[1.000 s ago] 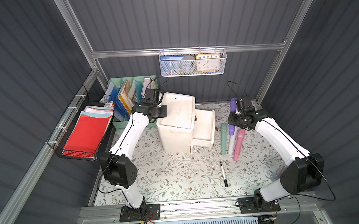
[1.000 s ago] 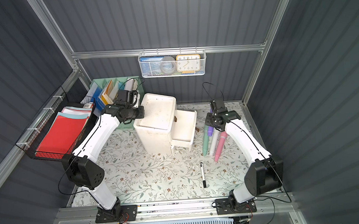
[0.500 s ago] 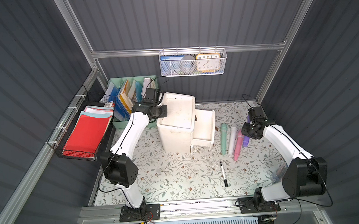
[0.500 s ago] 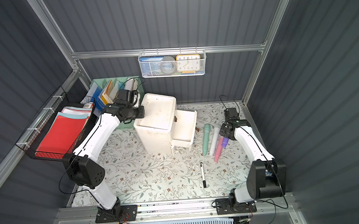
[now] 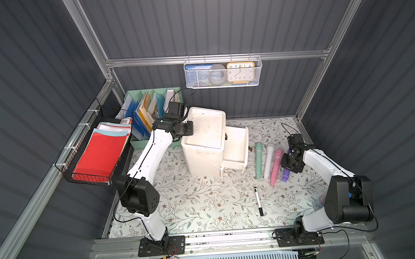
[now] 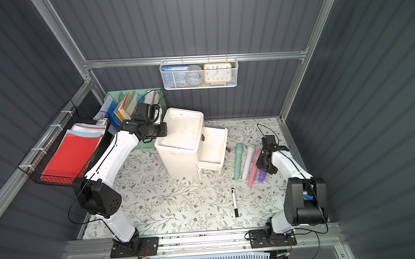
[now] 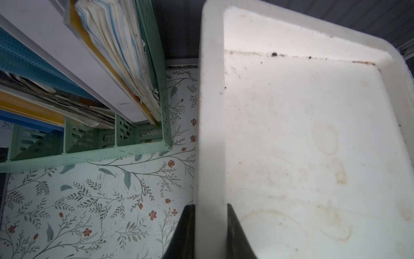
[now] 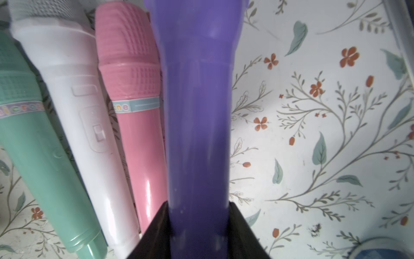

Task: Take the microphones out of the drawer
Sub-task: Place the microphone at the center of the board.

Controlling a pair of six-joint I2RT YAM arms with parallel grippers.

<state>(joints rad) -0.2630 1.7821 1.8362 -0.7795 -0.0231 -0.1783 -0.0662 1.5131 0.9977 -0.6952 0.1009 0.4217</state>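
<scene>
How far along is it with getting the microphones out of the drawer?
Nearly finished, it seems. Done: the drawer stands open and looks empty; a green microphone, white microphone and pink microphone lie side by side on the table. In hand: the right gripper grips the purple microphone beside the pink one, while the left gripper clamps the cabinet by its rim. Left: releasing the purple one.

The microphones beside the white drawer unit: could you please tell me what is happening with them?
The right claw is shut on the purple microphone, beside the pink microphone, white microphone and green microphone lying in a row on the table. The left claw grips the top rim of the drawer unit. The drawer stands open and looks empty.
</scene>
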